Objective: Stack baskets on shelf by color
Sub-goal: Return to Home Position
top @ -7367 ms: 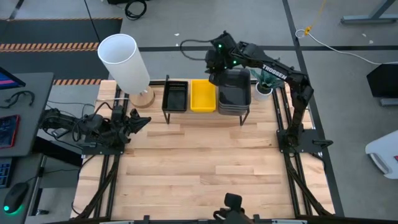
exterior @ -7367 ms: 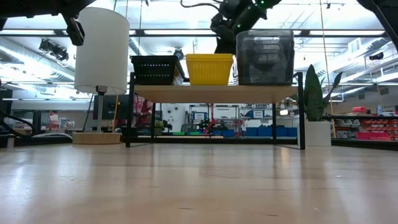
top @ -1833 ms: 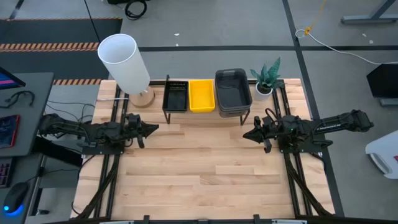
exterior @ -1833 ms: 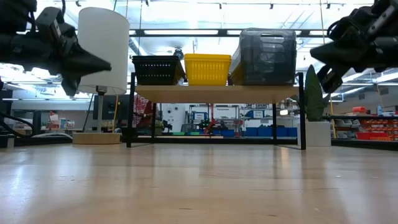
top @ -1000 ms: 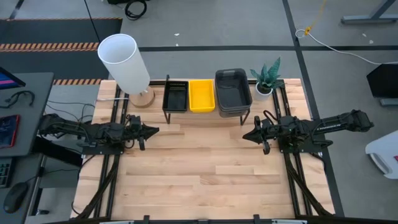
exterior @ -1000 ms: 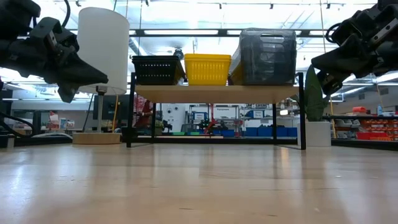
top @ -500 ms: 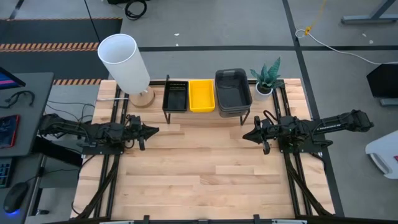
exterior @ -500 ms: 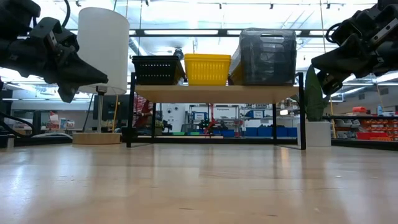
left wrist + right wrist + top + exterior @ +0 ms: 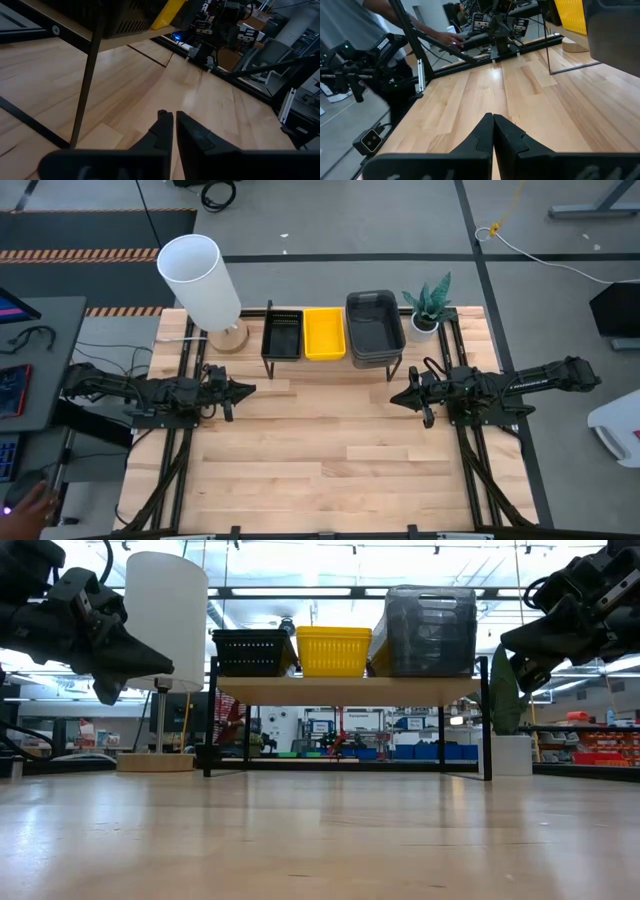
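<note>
Baskets (image 9: 325, 333) on shelf (image 9: 345, 690), black, yellow, grey along its length; left gripper (image 9: 243, 388), right gripper (image 9: 397, 397) at table (image 9: 330, 450) sides, jaws pressed together, empty; shelf beyond both, right nearer grey.

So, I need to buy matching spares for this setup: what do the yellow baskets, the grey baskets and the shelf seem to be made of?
Yellow baskets: opaque moulded plastic, judging by the even bright colour and finely ribbed walls.
Grey baskets: smoky plastic, seemingly a little translucent, since the walls show lighter patches.
Shelf: pale matte wood plank on thin black legs, probably painted metal.
</note>
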Motion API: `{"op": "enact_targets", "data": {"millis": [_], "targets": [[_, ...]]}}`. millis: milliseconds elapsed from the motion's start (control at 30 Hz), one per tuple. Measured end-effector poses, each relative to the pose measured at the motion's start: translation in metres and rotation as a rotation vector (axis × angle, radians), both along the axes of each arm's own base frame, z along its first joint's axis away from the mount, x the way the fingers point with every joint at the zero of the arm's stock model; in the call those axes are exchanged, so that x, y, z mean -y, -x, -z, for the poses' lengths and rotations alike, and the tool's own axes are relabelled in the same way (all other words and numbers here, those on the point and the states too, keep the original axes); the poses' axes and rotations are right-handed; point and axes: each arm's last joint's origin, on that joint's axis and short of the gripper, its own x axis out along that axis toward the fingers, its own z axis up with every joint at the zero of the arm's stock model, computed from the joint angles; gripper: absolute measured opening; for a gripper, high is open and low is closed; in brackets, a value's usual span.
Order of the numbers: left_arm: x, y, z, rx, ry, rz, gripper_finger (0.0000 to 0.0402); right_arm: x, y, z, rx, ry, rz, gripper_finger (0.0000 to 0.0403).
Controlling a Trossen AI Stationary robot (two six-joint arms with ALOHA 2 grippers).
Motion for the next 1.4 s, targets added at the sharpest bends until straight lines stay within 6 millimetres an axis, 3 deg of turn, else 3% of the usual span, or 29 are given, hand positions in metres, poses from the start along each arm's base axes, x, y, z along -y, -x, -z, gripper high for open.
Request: {"op": "enact_targets", "data": {"millis": [1400], "targets": [[0.0000,0.0000,0.0000,0.000,0.000,0.000,0.0032,0.0000,0.0000,0.0000,0.000,0.000,0.000,0.0014]]}}
